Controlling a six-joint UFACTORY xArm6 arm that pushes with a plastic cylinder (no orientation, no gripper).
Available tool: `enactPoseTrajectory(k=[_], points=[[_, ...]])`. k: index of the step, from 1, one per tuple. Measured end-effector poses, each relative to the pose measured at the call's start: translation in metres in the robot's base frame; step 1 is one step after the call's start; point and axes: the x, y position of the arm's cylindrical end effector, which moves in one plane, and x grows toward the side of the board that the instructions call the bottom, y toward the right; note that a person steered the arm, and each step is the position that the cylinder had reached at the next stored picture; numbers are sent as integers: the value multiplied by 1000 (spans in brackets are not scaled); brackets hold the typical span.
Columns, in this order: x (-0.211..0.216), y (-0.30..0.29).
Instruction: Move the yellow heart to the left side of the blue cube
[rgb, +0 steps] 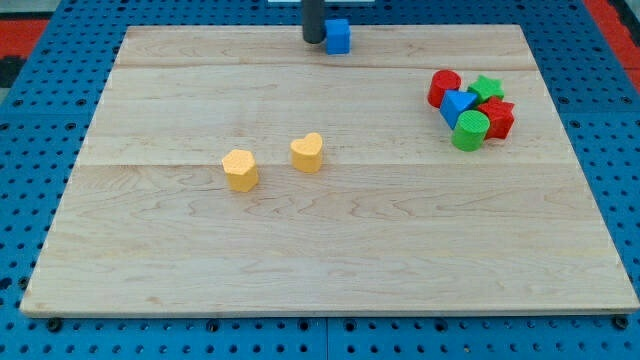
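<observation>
- Wooden board (330, 270) lies before us, bare along its bottom edge.
- Near the middle we see a yellow hexagonal block (240, 169), and just to its right the yellow heart (308, 153), the two apart.
- Toward the right edge sits a tight cluster: green cylinder (470, 130), blue triangular block (458, 104), two red blocks (444, 87) (499, 117), green star (487, 88).
- At the top edge, the blue cube (338, 35) touches our rod; my tip (314, 41) is on the cube's left, well apart from the heart. We carry no gripper, so nothing is grasped.

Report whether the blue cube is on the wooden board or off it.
On it: the blue cube sits at the wooden board's top edge, beside my tip.
</observation>
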Motion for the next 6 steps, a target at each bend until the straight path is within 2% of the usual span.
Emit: enactPoseTrajectory(k=[1,2,3,4,5,6], points=[[0,-18],[50,-69],[125,-5],[180,55],[255,67],[292,25]])
